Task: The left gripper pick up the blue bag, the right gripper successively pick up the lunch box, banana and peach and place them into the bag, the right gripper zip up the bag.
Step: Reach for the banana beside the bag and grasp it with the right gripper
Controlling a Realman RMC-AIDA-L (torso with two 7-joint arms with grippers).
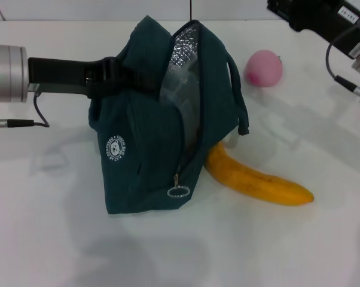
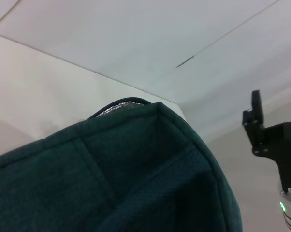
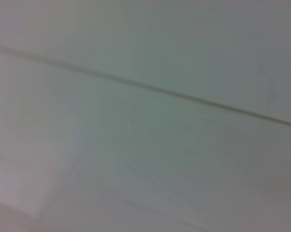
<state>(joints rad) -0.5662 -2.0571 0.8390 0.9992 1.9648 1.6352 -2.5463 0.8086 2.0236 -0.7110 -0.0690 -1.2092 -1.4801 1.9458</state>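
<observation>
Two pincers noted: left pincer [image 1: 102, 76] clamped on the blue bag [image 1: 150, 137] — bag unzipped, upright on the bench [image 1: 60, 239]. Banana [image 1: 258, 182] beside it; peach [image 1: 264, 67] behind. Right pincer [image 2: 256, 123] raised — open and empty.

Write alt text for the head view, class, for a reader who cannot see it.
The left gripper holds a dark teal bag upright on a white table, its zip open on silver lining. A banana lies against the bag's right side, a pink peach behind; the right arm sits top right.
</observation>
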